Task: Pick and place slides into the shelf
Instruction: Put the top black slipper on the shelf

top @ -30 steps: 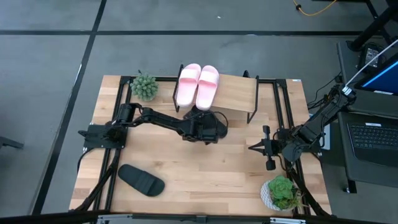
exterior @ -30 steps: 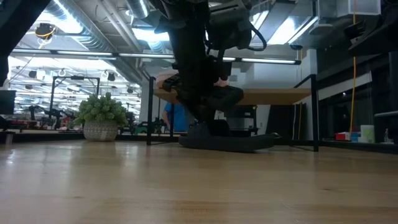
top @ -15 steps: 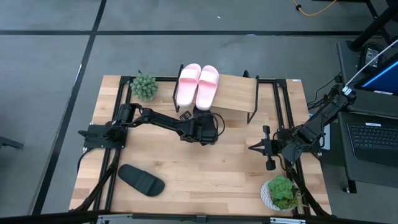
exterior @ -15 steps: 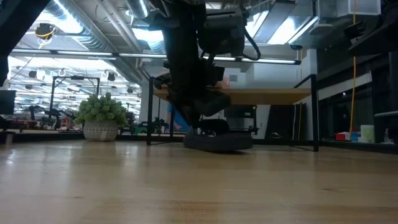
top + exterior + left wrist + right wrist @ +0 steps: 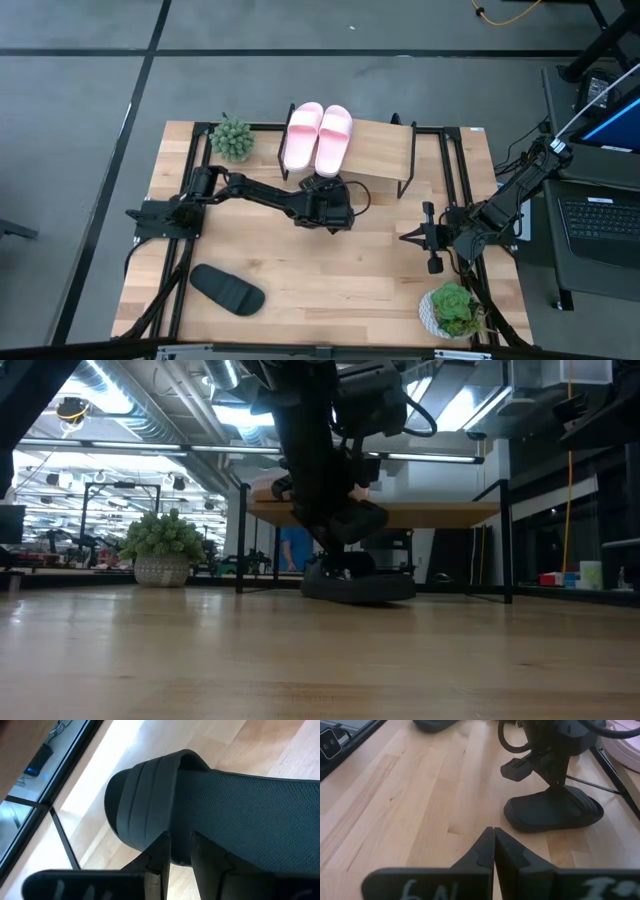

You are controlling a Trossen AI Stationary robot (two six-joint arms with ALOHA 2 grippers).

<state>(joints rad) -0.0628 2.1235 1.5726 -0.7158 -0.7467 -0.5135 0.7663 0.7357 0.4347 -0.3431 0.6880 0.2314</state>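
At the edge of a black slide (image 5: pixel 240 815) beside the shelf (image 5: pixel 380 150): left hand (image 5: pixel 180 851), fingers nearly together.

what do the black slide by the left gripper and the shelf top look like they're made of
The black slide looks like matte foam or rubber: its footbed shows a fine stippled texture and the strap has moulded ridges. The shelf top looks like pale, lightly finished wood with visible grain, on thin black legs, probably metal.
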